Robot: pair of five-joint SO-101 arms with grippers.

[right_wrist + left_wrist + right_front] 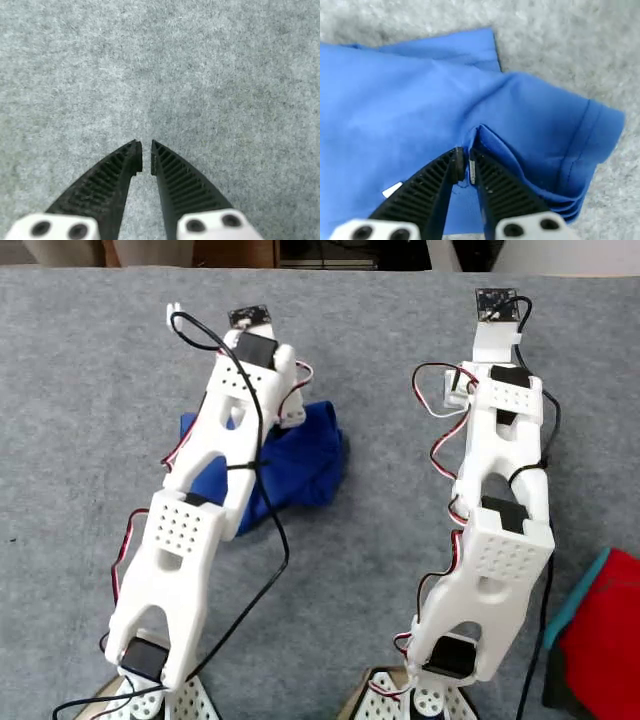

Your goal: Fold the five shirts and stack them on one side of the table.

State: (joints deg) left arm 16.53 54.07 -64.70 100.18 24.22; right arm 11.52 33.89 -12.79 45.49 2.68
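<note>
A blue shirt lies bunched on the grey table left of centre, partly under the left arm. In the left wrist view my left gripper is shut on a raised fold of the blue shirt, with a sleeve hem off to one side. My right gripper hangs shut over bare grey carpet with nothing between its fingers. The right arm stretches up the right half of the table.
A red shirt lies on top of a teal one at the table's front right corner. Cables loop along both arms. Bare grey carpet spreads over the back and the far left.
</note>
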